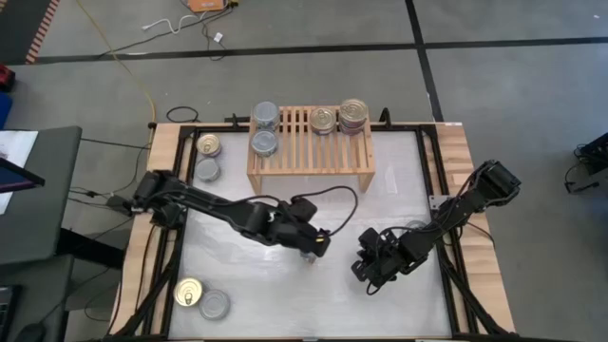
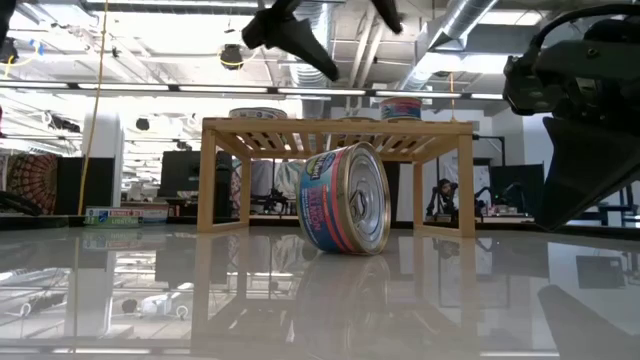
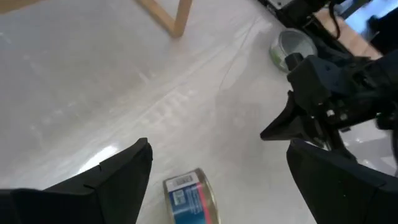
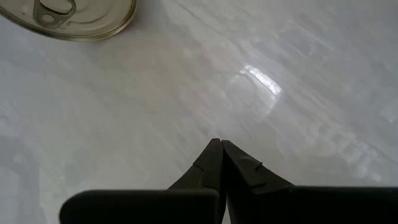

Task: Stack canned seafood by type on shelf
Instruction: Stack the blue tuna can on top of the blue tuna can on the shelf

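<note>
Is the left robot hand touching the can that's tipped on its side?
Apart. The left wrist view shows the left tool wide open, with white table between each finger and the tipped can. The low view shows it well above the can.

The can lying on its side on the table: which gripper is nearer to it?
Left. The left gripper hangs open right over the can; the right gripper is shut, off to the side.

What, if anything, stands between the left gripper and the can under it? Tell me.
Nothing visible does. The left gripper hangs open right above the can on its edge, bare table around it. The shut right gripper sits off to the side.
</note>
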Robot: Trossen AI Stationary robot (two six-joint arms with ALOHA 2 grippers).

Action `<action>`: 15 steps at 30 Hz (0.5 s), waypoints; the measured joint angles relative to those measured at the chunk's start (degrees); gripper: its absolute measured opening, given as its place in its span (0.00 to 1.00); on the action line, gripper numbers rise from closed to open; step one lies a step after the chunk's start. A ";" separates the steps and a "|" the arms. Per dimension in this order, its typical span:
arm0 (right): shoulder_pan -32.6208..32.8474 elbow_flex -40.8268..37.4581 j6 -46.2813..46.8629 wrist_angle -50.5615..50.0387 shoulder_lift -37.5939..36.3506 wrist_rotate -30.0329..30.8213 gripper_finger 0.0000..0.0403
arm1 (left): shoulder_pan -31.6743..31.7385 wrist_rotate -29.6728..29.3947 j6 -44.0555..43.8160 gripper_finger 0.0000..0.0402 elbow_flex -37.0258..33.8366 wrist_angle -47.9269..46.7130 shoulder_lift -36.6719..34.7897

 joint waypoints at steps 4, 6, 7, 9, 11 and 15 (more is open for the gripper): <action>0.26 0.00 0.52 0.18 0.00 -0.01 0.08 | 0.04 0.56 -0.17 0.88 2.05 -2.73 2.18; 0.40 0.00 0.57 0.03 0.00 -0.02 0.08 | 0.03 0.77 -0.98 0.88 2.05 -3.89 2.16; 0.61 0.00 0.55 0.07 0.00 -0.02 0.08 | 0.02 0.77 -1.72 0.88 2.07 -4.24 2.05; 0.79 0.00 0.56 0.01 0.00 -0.04 0.08 | 0.02 0.77 -3.62 0.88 2.09 -6.03 2.00; 0.79 0.00 0.55 0.05 0.00 -0.04 0.08 | 0.02 0.79 -5.08 0.88 2.09 -6.97 2.05; 0.72 0.00 0.53 0.00 0.00 -0.07 0.08 | 0.02 0.77 -5.93 0.88 2.09 -7.08 2.06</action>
